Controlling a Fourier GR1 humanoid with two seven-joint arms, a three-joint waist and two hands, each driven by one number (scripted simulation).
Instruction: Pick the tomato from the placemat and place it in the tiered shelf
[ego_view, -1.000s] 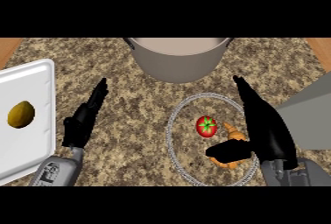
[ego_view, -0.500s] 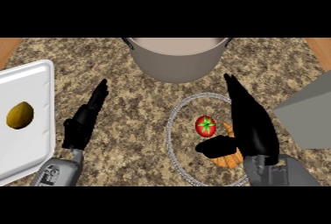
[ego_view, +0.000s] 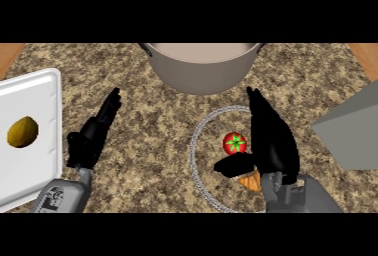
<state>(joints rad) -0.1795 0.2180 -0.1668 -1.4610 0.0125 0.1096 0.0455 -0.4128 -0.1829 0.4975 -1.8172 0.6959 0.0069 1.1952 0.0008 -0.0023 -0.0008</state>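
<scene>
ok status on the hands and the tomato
Right hand open beside the tomato, thumb below it, no grasp yet. Left hand open, resting at left. Tomato on the placemat. Carrot-like orange piece by right thumb.

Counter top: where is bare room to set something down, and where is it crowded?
Bare counter lies between the left hand and the placemat, below the pot, and between the pot and the grey block at right. The placemat is crowded: tomato, orange item and right hand. The white tray has room around its yellow fruit.
</scene>
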